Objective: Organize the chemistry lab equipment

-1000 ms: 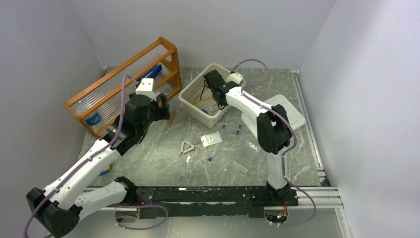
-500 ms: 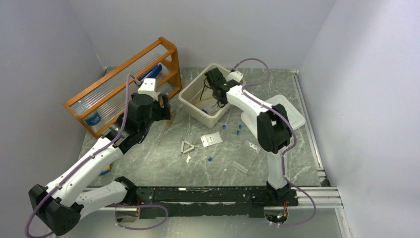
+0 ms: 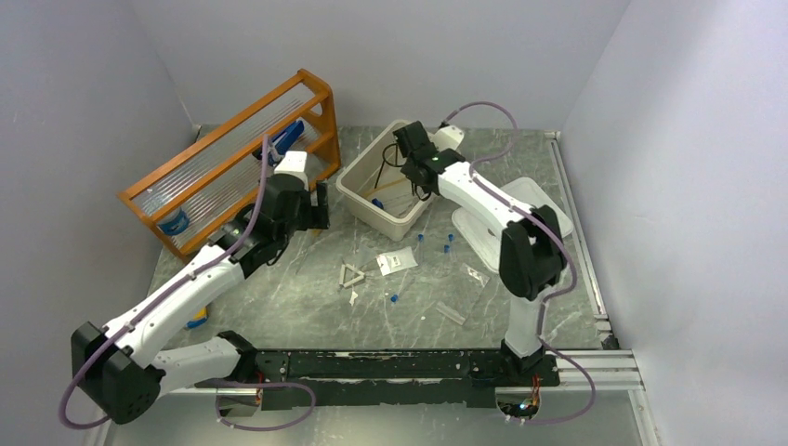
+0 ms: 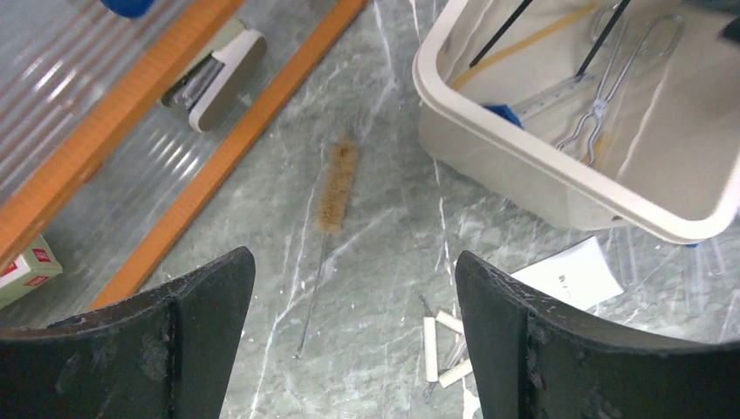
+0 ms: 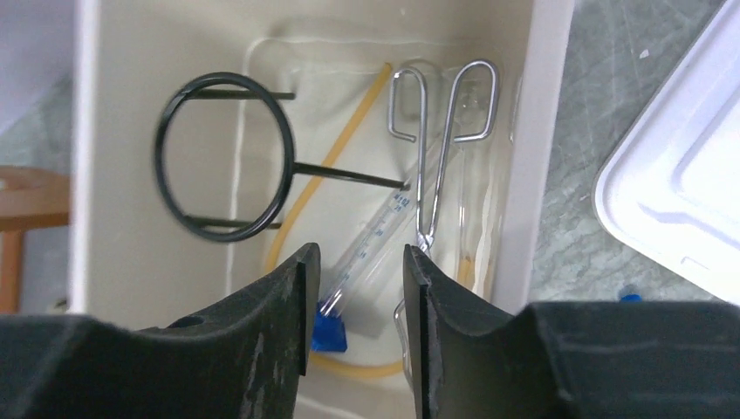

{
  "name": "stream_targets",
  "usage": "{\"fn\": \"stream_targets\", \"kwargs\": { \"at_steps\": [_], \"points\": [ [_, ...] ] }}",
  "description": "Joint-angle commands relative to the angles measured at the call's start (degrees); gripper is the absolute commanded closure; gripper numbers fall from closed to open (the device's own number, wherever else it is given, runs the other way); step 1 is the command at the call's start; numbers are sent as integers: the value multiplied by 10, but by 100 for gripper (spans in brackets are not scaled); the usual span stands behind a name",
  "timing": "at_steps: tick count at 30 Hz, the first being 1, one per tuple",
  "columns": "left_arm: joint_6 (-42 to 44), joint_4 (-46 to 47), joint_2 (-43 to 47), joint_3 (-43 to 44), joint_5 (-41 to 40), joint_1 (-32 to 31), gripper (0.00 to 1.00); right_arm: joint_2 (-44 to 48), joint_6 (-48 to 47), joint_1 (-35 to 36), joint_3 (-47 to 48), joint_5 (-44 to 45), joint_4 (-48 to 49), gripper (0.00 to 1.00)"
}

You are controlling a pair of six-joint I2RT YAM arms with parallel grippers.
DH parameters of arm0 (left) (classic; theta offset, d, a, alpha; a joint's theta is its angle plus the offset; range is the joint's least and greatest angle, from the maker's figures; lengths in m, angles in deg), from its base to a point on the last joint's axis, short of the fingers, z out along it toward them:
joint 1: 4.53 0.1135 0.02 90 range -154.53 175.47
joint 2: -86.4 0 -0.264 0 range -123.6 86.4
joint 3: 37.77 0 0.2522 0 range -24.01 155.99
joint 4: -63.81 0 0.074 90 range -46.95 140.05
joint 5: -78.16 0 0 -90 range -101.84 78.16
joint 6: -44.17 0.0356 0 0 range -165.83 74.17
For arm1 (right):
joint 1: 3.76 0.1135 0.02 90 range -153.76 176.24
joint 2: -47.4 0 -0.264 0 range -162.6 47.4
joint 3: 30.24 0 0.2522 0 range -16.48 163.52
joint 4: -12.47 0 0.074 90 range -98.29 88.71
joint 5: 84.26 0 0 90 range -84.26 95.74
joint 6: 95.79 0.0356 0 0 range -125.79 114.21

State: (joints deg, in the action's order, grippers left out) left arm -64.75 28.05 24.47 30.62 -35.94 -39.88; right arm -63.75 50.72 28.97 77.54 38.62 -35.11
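My left gripper (image 3: 321, 206) (image 4: 351, 288) is open and empty above the table. The bristle brush (image 4: 336, 185) lies just ahead of it, between rack and tub. The wire triangle (image 3: 351, 275) (image 4: 445, 336) and white packet (image 3: 397, 261) (image 4: 567, 272) lie on the table. Blue-capped vials (image 3: 449, 239) lie right of the packet. My right gripper (image 3: 409, 153) (image 5: 358, 262) is open and empty above the beige tub (image 3: 358, 190). Inside the tub lie the black ring tripod (image 5: 222, 157), metal tongs (image 5: 441, 140), tan tubing (image 5: 336, 148) and a clear blue-capped tube (image 5: 375, 236).
The orange rack (image 3: 223, 149) stands at the back left, close to my left gripper. The white lid (image 3: 548, 209) (image 5: 672, 175) lies right of the tub. A clear tube (image 3: 451, 314) lies near the front. A blue and yellow item (image 3: 195, 322) sits beside my left arm.
My left gripper has moved down a little. My right gripper has risen over the tub, where a blue-capped tube now shows.
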Motion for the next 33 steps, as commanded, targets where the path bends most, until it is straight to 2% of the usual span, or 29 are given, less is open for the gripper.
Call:
{"fn": "stream_targets", "kwargs": {
  "at_steps": [1, 6, 12, 17, 23, 28, 33],
  "points": [
    [-23, -36, -30, 14, 12, 2, 11, 86, -55, -4, -36, -24, 42, 55],
    [-61, -77, -79, 12, -17, 2, 13, 156, -112, -5, -87, -82, 68, 54],
    [-111, -44, -161, -18, -26, 4, 34, 273, -148, -4, -205, -114, 108, 55],
    [-119, -45, -264, 5, -63, 19, 38, 344, -156, -5, -280, -176, 138, 56],
    [-114, -10, -321, 5, -46, 48, 42, 380, -159, -4, -331, -213, 151, 57],
    [-111, 35, -332, -15, 7, 69, 46, 385, -159, -5, -347, -223, 159, 59],
    [-107, 52, -362, -11, 24, 70, 56, 374, -166, -4, -331, -224, 148, 61]
  ]
}}
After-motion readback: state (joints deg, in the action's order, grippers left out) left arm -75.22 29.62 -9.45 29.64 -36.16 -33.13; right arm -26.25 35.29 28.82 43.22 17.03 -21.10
